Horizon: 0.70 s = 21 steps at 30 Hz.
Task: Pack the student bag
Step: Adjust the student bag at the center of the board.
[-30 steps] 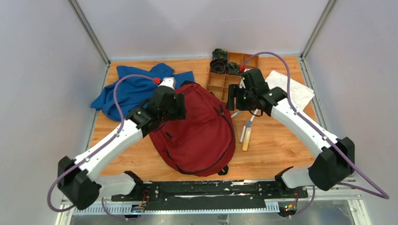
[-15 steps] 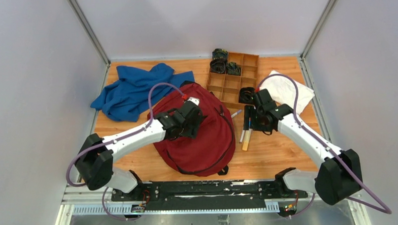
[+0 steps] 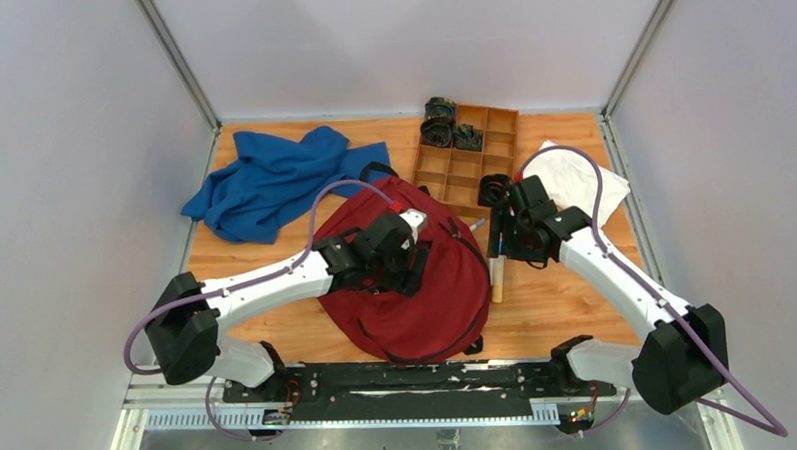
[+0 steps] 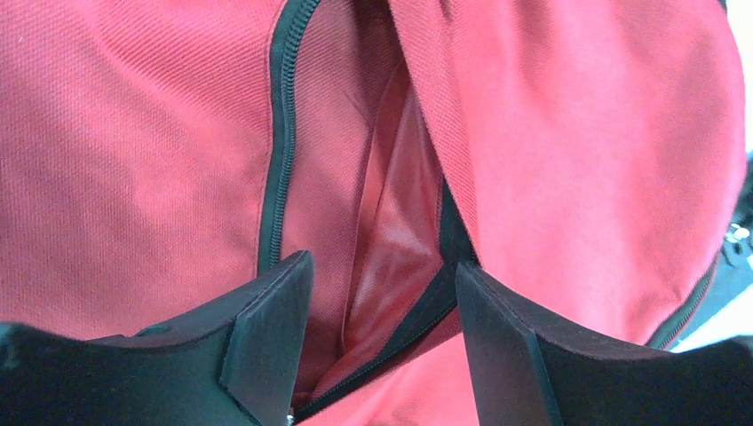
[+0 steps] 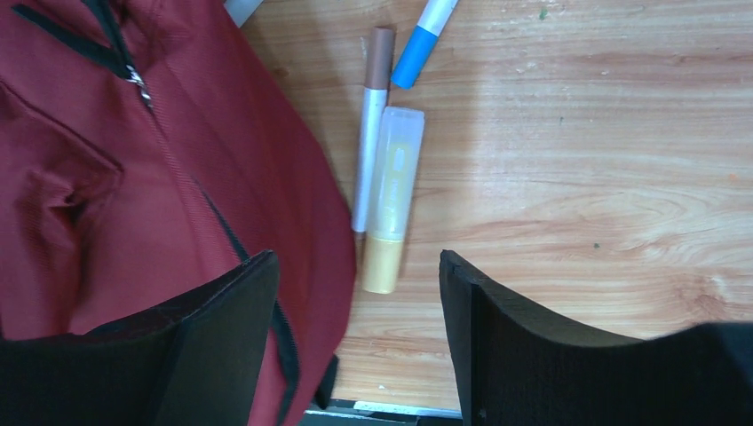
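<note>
The dark red student bag lies flat in the middle of the table. My left gripper hovers low over its centre. In the left wrist view the left gripper is open, its fingers either side of an unzipped black zipper edge with shiny red lining showing. My right gripper is open and empty over the table at the bag's right edge. In the right wrist view a yellow-capped glue stick, a brown-capped marker and a blue marker lie beside the bag.
A blue cloth lies at the back left. A wooden compartment tray with black cables stands at the back. A white cloth lies at the back right. The glue stick lies against the bag's right side.
My left gripper moved from the bag's top left to over its centre, and the bag shifted right towards the pens. My right gripper moved from the tray towards me, over the pens.
</note>
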Tool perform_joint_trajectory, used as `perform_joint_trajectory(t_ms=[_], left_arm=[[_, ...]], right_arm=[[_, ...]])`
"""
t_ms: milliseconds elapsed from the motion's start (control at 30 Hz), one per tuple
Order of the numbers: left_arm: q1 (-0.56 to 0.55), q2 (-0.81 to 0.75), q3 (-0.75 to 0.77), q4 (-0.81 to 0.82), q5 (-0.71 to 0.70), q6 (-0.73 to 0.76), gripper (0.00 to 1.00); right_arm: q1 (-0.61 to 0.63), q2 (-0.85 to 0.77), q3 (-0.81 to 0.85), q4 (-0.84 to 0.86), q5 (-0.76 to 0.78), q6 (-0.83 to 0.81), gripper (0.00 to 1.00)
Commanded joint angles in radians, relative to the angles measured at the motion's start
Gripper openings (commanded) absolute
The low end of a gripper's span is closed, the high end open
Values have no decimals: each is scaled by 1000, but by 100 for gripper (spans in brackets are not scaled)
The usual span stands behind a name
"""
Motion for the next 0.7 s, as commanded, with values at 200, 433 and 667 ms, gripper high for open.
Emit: perform_joint_trajectory(t_ms=[200,433,667], left_arm=[[-11,-63,93,-14,120,5,74],[55,-78,141,-129,-45,8,74],[54,8,96,-77,-366,4,71]], right_arm=[[-4,-80,59,-21,-93,52,69],[34,-101,34,-24,-115,88,69],[51,-88,-1,17,-149,117,69]])
